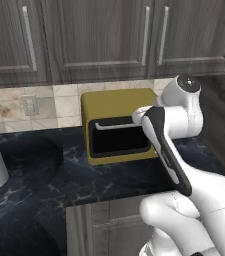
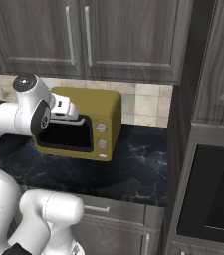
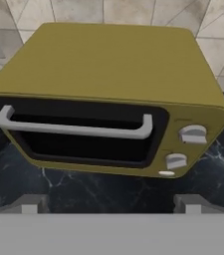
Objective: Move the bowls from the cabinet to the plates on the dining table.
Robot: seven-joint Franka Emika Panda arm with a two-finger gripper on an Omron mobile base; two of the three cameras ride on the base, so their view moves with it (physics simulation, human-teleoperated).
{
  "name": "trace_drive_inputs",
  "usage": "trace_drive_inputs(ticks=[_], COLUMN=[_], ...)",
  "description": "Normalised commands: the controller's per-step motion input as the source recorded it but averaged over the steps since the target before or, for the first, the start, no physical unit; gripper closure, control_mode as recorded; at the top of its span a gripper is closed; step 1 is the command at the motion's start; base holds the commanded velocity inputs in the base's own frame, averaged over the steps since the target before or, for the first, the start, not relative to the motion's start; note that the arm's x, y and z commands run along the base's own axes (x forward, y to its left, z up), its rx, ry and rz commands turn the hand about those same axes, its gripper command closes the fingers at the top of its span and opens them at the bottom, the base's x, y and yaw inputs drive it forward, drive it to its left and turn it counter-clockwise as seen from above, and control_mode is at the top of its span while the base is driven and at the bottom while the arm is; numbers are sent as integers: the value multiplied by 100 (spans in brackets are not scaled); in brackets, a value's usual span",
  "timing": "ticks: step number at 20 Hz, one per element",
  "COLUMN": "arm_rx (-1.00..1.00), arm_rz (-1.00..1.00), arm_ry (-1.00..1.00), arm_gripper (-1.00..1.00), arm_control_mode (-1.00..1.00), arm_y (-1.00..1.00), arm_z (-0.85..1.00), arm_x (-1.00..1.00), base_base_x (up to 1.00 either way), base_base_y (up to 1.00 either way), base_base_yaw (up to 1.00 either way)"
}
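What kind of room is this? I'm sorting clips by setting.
A kitchen, rendered rather than real: a yellow toaster oven stands on a black marble counter, under dark wood wall cabinets, before a tiled backsplash.

Toaster oven (image 1: 120, 125) on counter (image 1: 59, 185), under cabinet (image 1: 99, 40).

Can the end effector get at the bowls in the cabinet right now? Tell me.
Probably not. The cabinet doors are shut, so no bowls can be seen, and the open end effector faces the yellow toaster oven instead.
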Motion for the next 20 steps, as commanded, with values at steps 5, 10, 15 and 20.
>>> trace_drive_inputs(ticks=[5, 10, 15, 20], arm_rx=[0, 0, 0, 0], arm_rz=[-1, -2, -2, -6], arm_ry=[-1, 2, 2, 0], arm_gripper=[-100, -100, -100, -100], arm_control_mode=[-100, -100, -100, -100], arm_y=[2, 16, 3, 0], arm_z=[15, 18, 28, 38], arm_x=[0, -11, -37, -55], base_base_x=[0, 0, 0, 0], base_base_y=[0, 0, 0, 0], base_base_yaw=[0, 0, 0, 0])
